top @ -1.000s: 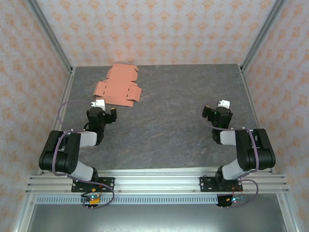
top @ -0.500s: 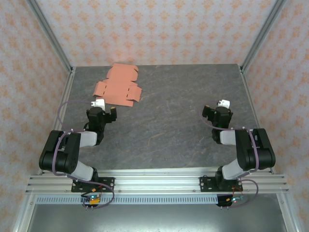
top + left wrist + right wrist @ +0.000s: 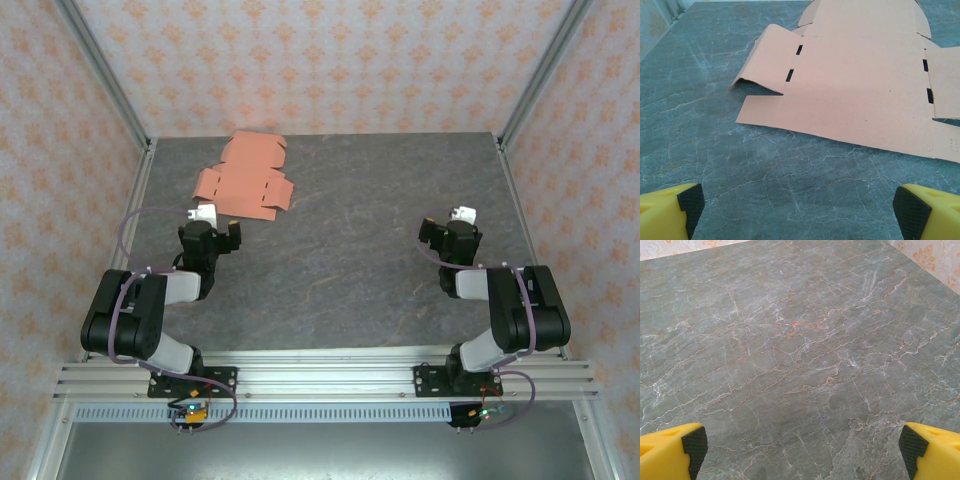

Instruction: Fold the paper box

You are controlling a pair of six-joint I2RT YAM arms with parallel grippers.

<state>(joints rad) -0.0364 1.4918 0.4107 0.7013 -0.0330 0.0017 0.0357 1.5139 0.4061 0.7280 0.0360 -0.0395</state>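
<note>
Flat paper box [image 3: 243, 180] near far-left table [image 3: 360, 280] edge

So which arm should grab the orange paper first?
Probably the left one. The left gripper is open and points straight at the paper box, which lies unfolded just ahead of it. The right gripper is open too, but it faces the table, well off to the side of the box.

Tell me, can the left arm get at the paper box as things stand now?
Probably yes. The paper box lies mostly flat just ahead of the open left gripper, with bare table between them and nothing standing in the way.
</note>
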